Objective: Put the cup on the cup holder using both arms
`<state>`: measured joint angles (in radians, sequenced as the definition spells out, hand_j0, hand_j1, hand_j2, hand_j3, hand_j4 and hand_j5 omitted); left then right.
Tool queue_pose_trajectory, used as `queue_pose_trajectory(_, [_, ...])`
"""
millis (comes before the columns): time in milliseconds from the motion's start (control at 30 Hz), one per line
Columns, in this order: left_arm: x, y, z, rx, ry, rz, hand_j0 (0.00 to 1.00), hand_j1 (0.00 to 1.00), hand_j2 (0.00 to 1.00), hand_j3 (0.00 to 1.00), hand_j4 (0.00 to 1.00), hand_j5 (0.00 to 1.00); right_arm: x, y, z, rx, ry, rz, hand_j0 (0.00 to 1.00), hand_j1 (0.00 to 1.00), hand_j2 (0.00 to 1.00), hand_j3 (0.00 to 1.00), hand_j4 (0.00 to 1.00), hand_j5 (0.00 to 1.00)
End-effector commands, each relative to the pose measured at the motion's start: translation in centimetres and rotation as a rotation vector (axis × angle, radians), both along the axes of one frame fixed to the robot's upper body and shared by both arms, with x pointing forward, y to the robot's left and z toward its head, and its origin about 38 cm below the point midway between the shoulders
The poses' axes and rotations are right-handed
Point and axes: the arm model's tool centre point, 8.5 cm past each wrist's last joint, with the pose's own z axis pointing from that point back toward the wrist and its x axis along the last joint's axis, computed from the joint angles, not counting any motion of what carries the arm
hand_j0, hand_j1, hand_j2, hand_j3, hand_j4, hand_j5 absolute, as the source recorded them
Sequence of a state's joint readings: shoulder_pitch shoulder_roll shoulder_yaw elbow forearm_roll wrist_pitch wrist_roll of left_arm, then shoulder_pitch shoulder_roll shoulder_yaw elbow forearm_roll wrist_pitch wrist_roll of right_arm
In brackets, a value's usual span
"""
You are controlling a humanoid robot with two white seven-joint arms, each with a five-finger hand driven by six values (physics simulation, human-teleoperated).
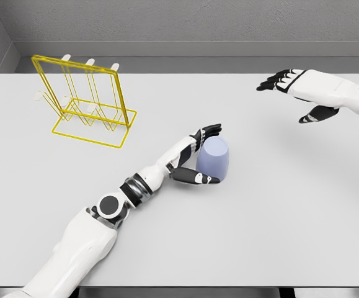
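**Left hand cupped around the cup at mid-table**

Left hand (199, 156) lies near the middle of the table, its fingers spread into an open C. The upper fingers (209, 130) reach over the cup's far left side and the thumb (199, 178) runs along the near left side at its base. Between them sits the cup (214, 158), pale lavender, upside down with its wider end on the table. The fingers touch or nearly touch its wall; whether they press firmly enough to grip cannot be told. The white left arm comes in from the lower left corner, forearm angled up and right toward the cup.

Well apart, at the far left of the table (278, 217), stands the yellow wire cup holder (86, 102), an upright frame on a rectangular base with pale pegs. It is clear of both hands.

Right hand (294, 90) hovers at the upper right, far from the cup, palm down with dark fingers extended and relaxed, holding nothing.
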<state>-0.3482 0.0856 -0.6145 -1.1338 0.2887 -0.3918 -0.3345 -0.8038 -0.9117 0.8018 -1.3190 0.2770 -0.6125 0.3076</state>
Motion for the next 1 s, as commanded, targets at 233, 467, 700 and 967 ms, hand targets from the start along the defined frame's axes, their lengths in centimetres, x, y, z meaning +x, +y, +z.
queue_pose_trajectory(233, [-0.1, -0.2, -0.1, 0.006, -0.011, 0.001, 0.88, 0.88, 0.88, 0.88, 0.88, 0.88, 0.0, 0.0, 0.1, 0.008, 0.0, -0.002, 1.0, 1.0, 1.0, 1.0, 1.0, 1.0])
queue_pose_trajectory(467, [-0.1, 0.0, -0.1, 0.006, -0.012, 0.003, 0.67, 0.67, 0.67, 0.67, 0.67, 0.67, 0.0, 0.0, 0.1, 0.007, 0.001, -0.002, 1.0, 1.0, 1.0, 1.0, 1.0, 1.0])
queue_pose_trajectory(700, [-0.4, -0.2, 0.0, 0.008, -0.021, -0.029, 0.45, 0.45, 0.45, 0.45, 0.45, 0.45, 0.1, -0.1, 0.0, 0.007, 0.001, -0.005, 1.0, 1.0, 1.0, 1.0, 1.0, 1.0])
queue_pose_trajectory(967, [-0.7, -0.2, 1.5, -0.045, -0.065, -0.095, 0.42, 0.42, 0.42, 0.42, 0.42, 0.42, 0.0, -0.2, -0.5, 0.006, 0.013, -0.009, 1.0, 1.0, 1.0, 1.0, 1.0, 1.0])
